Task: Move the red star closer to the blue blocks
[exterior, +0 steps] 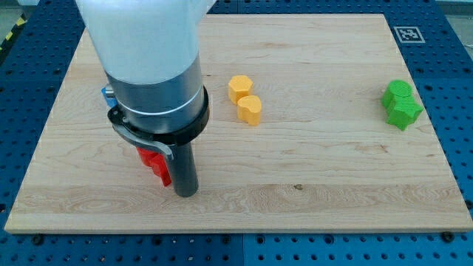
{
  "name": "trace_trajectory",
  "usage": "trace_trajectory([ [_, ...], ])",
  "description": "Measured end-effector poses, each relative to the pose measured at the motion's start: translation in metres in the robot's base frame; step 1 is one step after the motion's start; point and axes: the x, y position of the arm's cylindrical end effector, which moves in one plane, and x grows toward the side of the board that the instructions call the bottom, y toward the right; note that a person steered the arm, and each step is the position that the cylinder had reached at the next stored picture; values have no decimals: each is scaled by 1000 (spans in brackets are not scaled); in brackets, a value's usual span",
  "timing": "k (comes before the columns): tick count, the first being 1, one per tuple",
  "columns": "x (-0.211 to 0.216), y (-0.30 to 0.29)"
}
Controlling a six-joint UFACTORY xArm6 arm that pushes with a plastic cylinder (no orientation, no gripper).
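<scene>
My tip rests on the bench near its bottom edge, a little left of the middle, touching the right side of the red star, which is partly hidden behind the rod. There is no pincer here, only the rod, so nothing is gripped. A sliver of a blue block peeks out behind the arm, toward the left edge. Two yellow blocks sit touching near the top middle. Two green blocks sit together by the right edge.

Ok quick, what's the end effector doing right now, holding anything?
My tip: a plain rod, holding nothing, resting against the right side of the red block.
</scene>
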Motion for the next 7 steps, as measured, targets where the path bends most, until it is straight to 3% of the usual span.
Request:
trace_trajectory([
  [1, 9, -6],
  [2, 28, -52],
  [3, 15, -73],
  [5, -30, -19],
  [7, -5, -2],
])
